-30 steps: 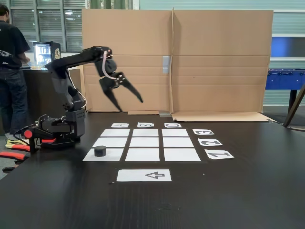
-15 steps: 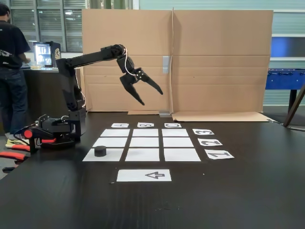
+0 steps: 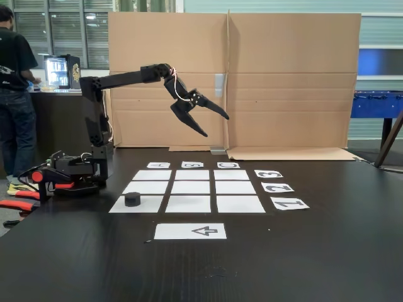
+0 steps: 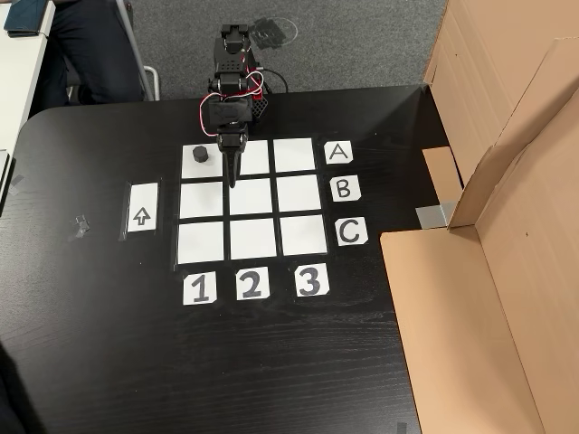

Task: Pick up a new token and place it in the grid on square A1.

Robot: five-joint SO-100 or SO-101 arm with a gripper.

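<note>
Now the gripper [image 3: 216,124] reaches farther right — token [image 3: 132,199] unmoved on square A1 [image 3: 146,205].

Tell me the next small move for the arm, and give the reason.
Probably hold the gripper clear of the grid, or ease it back toward the base. Its jaws stand open and empty, high above the table in the fixed view, while the token already sits on square A1, in line with the A card and the 1 card. I see no other token to fetch.
</note>
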